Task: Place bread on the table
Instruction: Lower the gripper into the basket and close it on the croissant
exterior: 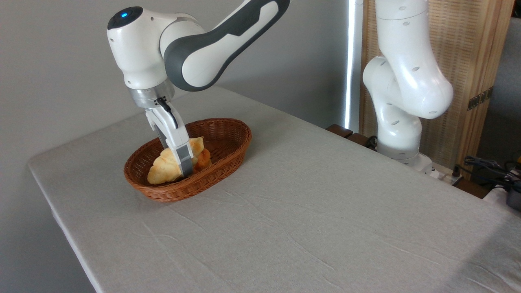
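The bread (165, 169), a pale golden braided loaf, lies lengthwise in the brown wicker basket (228, 152) at the left of the table (309, 211). My gripper (179, 162) reaches down into the basket and straddles the loaf's middle. One grey-tipped finger (186, 162) stands in front of the loaf, against its side. The other finger is hidden behind the loaf, so the grip itself does not show. A small orange-brown bun (203, 158) sits just right of the near finger.
The basket stands near the table's far-left corner and left edge. The arm's white base (401, 122) is mounted at the table's far right edge. Cables and a dark device (502, 175) lie beyond it. A wooden screen (476, 61) stands behind.
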You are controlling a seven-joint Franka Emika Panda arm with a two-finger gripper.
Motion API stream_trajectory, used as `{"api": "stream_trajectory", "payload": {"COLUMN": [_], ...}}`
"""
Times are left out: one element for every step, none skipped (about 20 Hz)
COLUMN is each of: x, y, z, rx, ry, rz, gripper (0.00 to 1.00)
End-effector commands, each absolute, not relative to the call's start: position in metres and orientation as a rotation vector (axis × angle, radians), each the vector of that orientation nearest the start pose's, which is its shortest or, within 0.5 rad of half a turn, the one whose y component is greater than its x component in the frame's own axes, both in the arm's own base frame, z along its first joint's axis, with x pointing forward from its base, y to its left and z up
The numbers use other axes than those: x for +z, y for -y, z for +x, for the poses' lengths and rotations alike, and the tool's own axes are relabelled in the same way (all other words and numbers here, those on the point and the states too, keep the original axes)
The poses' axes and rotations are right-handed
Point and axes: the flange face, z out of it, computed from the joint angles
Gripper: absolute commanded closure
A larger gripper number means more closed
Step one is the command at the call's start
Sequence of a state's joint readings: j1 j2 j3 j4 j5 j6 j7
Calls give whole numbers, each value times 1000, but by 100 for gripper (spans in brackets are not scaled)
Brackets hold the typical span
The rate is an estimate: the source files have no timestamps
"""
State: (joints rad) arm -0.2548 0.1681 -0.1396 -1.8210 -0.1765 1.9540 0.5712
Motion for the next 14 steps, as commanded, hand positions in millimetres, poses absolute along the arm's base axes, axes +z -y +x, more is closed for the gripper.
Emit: {"api": "stream_trajectory", "payload": {"x": [449, 450, 450, 450, 450, 450, 450, 449, 450, 452, 457, 463, 474, 486], "y": [238, 238, 238, 236, 236, 236, 236, 237, 237, 238, 237, 238, 238, 239], "z": [556, 556, 555, 556, 556, 556, 556, 555, 556, 555, 556, 555, 553, 549], "rx": [-6, -6, -1, 1, 1, 1, 1, 4, 2, -3, -20, -30, -60, -85], "ry": [-1450, -1451, -1451, -1447, -1447, -1447, -1447, -1447, -1447, -1448, -1444, -1445, -1446, -1447], "rz": [-2982, -2982, -2982, -2984, -2984, -2984, -2984, -2984, -2984, -2984, -2984, -2983, -2983, -2983], "gripper": [62, 62, 62, 62, 61, 59, 57, 57, 57, 57, 57, 57, 57, 57]}}
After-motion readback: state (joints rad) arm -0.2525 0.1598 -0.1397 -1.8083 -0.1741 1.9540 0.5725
